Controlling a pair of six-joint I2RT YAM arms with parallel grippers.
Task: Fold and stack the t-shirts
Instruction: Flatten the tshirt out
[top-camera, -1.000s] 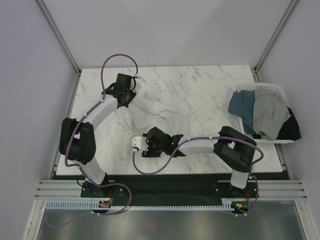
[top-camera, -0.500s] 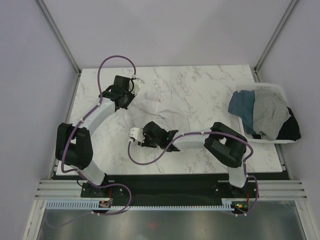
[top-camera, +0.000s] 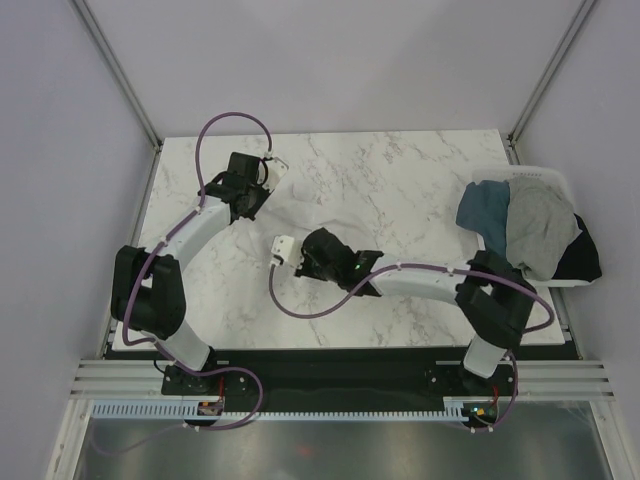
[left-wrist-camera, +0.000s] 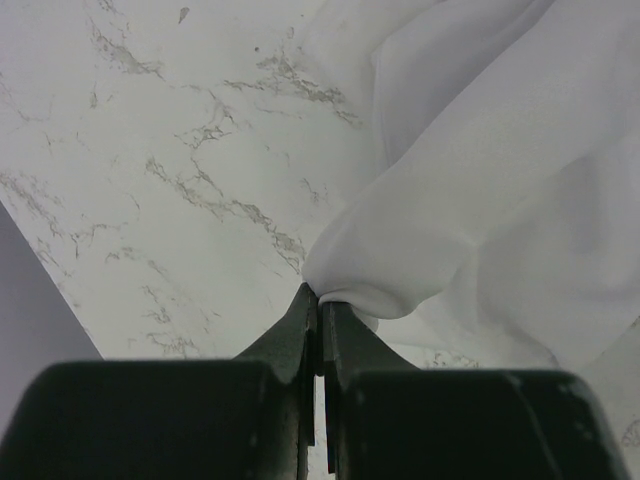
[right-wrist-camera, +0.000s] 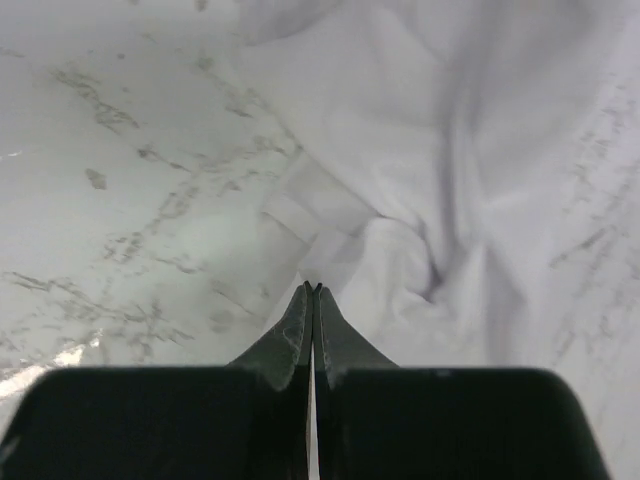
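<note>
Just changed: the right claw (right-wrist-camera: 312, 290) was gaping a second ago and has snapped shut; its arm has swung away from the near edge and its elbow has slid over toward the bin (top-camera: 545, 172)
Right claw now: clenched, tips buried in a bunched fold of the white t-shirt (top-camera: 300, 212); it looks to have nipped the cloth, though only a sliver could be between the tips
Left claw (left-wrist-camera: 320, 300): clamped tight on a puffed-up edge of the same shirt, at the end farthest from the bin, no change there
White t-shirt: on the marble top (top-camera: 420, 165), well left of the bin, drawn in narrower than it lay a second ago and crumpled between the two claws
What that means: I'd say both ends are now held, so the shirt can be lifted and spread flat; no fold is made yet and nothing is stacked
Bin: sits at the right edge of the marble top, heaped over its rim
In the bin: a teal-blue t-shirt (top-camera: 485, 208) on the side nearest the arms' work, a light grey t-shirt (top-camera: 540, 228) in the middle, a black t-shirt (top-camera: 583, 258) spilling over the outer corner
Still to do: those three wait untouched
</note>
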